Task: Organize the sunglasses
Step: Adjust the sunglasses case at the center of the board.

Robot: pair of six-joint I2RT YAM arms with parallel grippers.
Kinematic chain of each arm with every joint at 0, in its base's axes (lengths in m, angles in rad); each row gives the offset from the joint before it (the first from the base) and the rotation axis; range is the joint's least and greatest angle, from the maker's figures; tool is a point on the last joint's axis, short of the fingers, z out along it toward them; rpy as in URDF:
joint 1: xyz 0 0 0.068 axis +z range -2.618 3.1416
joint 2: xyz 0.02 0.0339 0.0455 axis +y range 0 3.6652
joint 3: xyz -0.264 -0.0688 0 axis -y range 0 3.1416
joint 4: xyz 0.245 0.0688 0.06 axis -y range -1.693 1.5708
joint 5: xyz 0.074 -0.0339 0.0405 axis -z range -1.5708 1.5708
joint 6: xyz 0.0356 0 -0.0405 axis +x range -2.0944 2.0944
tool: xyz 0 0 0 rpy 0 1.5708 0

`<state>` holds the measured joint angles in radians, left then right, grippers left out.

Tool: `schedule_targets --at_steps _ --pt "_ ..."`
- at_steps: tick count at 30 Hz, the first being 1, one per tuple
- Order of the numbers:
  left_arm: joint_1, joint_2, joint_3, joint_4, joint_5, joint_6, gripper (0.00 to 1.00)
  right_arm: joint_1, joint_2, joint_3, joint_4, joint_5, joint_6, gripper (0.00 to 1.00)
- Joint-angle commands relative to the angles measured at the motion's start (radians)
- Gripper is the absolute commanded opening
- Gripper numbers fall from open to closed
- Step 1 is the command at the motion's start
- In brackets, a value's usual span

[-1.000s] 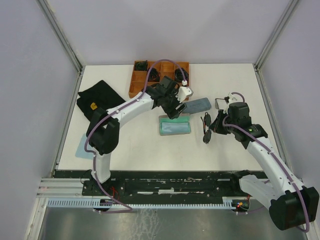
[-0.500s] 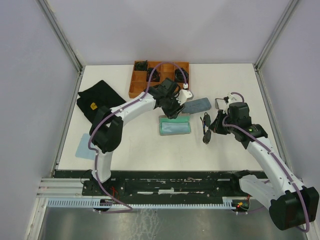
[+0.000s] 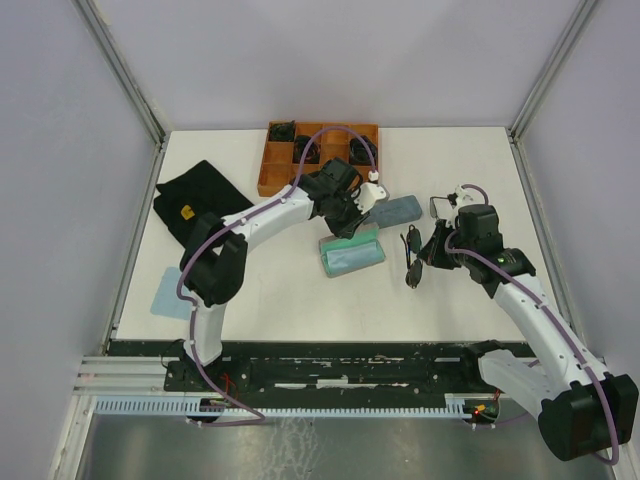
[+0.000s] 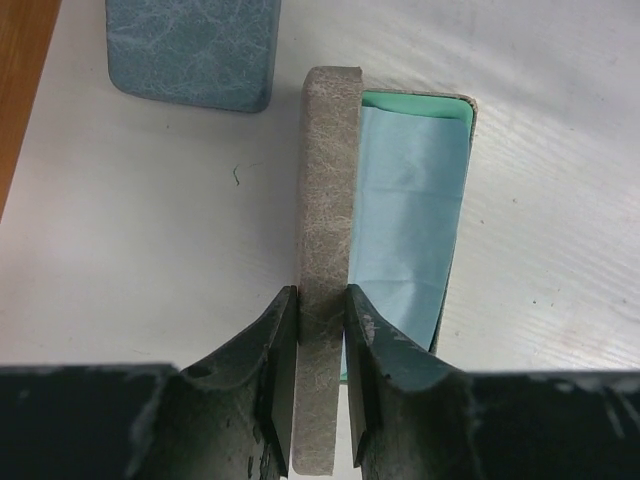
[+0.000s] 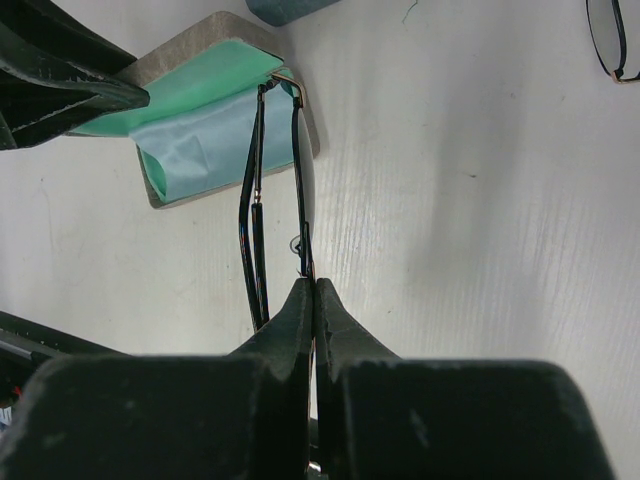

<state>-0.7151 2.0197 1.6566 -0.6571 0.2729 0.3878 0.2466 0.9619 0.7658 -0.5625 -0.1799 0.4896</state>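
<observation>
Grey felt case lined mint green, mottled blue case, dark sunglasses, perhaps flecked.

White table bears wooden tray, black cloth, blue case, grey case, sunglasses.

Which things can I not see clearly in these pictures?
Right wrist: second sunglasses, cut off at the top-right corner.
Left wrist: open case floor, covered by blue cloth.
Top: tray contents, too small, partly behind left arm.
Top: held sunglasses, thin and tiny.
</observation>
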Motion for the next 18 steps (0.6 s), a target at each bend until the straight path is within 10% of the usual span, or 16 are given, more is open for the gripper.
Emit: schedule_targets --at_steps 1,18 --pt "-0.006 -0.021 0.017 -0.005 0.024 0.0 0.27 -0.004 -0.03 -0.001 0.017 0.002 -0.013 0.0" --pt "-0.007 -0.186 -0.18 0.138 -0.261 -0.392 0.21 -0.003 -0.035 -0.045 0.055 0.023 0.036 0.0"
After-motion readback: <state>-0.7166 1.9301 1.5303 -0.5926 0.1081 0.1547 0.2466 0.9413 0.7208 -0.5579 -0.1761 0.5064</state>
